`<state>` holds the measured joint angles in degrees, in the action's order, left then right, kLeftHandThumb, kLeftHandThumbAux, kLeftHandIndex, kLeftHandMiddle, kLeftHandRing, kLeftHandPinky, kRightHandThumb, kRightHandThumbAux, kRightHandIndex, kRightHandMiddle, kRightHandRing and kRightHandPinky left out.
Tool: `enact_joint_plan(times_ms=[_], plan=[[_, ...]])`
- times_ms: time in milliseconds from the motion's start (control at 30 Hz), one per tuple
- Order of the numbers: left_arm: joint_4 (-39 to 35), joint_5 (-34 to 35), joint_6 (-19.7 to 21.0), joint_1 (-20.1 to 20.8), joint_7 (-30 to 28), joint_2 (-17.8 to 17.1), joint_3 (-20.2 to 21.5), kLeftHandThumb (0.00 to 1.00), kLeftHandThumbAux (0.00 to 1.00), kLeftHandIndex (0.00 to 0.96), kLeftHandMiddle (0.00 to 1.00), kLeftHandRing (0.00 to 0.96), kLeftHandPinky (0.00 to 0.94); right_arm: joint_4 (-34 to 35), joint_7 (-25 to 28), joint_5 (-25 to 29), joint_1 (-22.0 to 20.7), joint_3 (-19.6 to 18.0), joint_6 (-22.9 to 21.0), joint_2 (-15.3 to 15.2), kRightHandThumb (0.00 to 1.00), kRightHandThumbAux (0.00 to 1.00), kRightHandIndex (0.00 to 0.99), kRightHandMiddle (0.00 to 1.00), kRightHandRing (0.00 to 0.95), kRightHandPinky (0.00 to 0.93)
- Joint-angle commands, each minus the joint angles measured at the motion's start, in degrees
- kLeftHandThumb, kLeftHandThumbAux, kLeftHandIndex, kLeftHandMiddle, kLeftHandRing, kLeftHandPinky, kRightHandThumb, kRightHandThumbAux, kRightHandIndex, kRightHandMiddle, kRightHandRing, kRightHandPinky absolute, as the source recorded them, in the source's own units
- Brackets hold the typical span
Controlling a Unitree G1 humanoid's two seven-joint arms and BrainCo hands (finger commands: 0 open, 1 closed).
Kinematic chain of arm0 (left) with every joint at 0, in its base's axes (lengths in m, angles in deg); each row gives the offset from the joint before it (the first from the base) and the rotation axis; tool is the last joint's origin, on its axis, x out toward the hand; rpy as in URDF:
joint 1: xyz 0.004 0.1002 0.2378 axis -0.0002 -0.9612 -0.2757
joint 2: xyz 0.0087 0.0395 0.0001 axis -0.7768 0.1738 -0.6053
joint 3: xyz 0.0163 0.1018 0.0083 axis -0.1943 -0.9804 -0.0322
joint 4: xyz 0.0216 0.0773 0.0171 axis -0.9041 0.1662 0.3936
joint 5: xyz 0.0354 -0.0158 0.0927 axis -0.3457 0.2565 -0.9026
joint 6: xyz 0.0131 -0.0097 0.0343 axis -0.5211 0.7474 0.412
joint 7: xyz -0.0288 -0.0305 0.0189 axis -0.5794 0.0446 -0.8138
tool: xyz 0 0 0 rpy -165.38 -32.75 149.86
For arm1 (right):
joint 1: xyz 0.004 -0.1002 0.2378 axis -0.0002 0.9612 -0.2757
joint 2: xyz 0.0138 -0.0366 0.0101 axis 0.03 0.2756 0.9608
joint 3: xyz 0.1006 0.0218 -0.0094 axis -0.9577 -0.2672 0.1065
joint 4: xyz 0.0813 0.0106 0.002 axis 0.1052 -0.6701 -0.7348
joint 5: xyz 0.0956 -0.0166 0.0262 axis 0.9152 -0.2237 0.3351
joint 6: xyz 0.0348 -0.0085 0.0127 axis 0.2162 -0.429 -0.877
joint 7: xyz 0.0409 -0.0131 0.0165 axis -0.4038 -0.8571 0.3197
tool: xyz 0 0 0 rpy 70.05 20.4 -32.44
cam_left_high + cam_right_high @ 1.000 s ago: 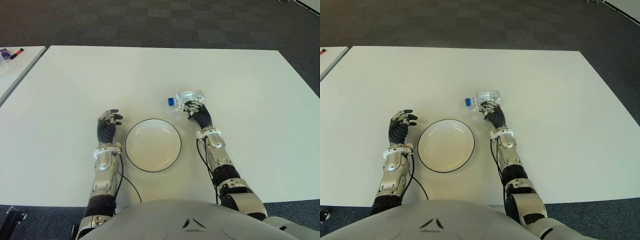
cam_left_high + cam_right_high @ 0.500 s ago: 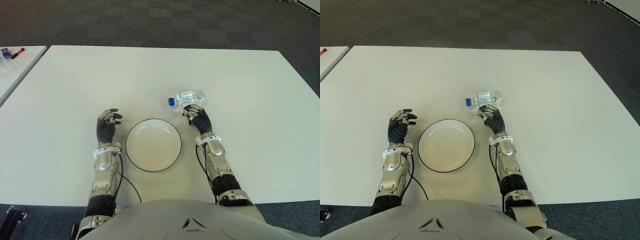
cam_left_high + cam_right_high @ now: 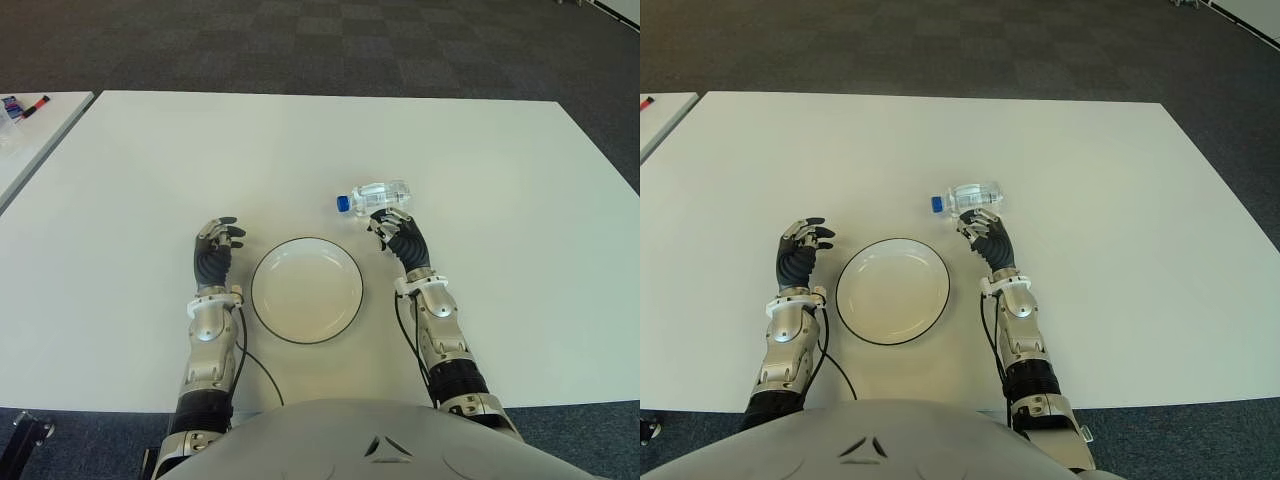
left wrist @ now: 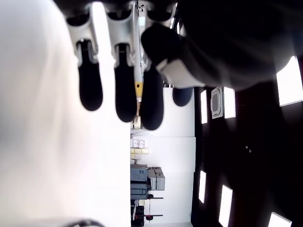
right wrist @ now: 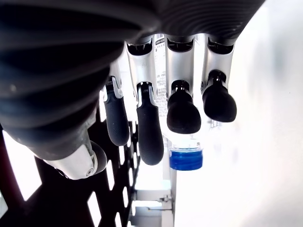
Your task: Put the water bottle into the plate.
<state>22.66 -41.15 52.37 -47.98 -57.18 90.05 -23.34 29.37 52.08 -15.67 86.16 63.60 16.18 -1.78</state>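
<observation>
Both hands low on table. R hand (image 3: 400, 232) fingers loosely spread, empty, just short of water bottle (image 3: 378, 195): clear, blue cap, on its side beyond plate (image 3: 306, 290). L hand (image 3: 214, 250) relaxed, empty, left of plate.

Even, bright light on the white table (image 3: 480, 140) (soft shadows only); wrist views blur close up.

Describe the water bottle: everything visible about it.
The water bottle is small, clear plastic, with a blue cap, and lies on its side on the white table, cap pointing to the robot's left. It sits beyond the plate's right edge, outside it. The right hand is just in front of it, fingers spread; whether they touch it cannot be told.
</observation>
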Motion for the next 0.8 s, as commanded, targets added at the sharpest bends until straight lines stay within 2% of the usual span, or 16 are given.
enact_joint_plan(times_ms=[33,500,800], plan=[[0.4,0.7,-0.6,0.0,-1.3,0.0,-0.1,0.944,0.656,0.388,0.533,0.460,0.470,2.9,0.8,1.0,2.0,0.1,-1.6,0.0,0.846,0.676,0.416,0.567,0.782,0.746],[1.5,0.3,-2.1,0.4,-1.5,-0.5,0.1,0.943,0.656,0.389,0.532,0.458,0.493,8.0,2.3,2.6,3.9,0.3,-1.4,0.5,0.847,0.675,0.421,0.574,0.799,0.786],[1.7,-0.5,-2.2,0.4,-0.9,-0.7,0.0,0.942,0.657,0.388,0.532,0.457,0.478,19.1,0.4,2.1,4.8,0.3,-3.5,0.8,0.848,0.674,0.423,0.580,0.806,0.804]])
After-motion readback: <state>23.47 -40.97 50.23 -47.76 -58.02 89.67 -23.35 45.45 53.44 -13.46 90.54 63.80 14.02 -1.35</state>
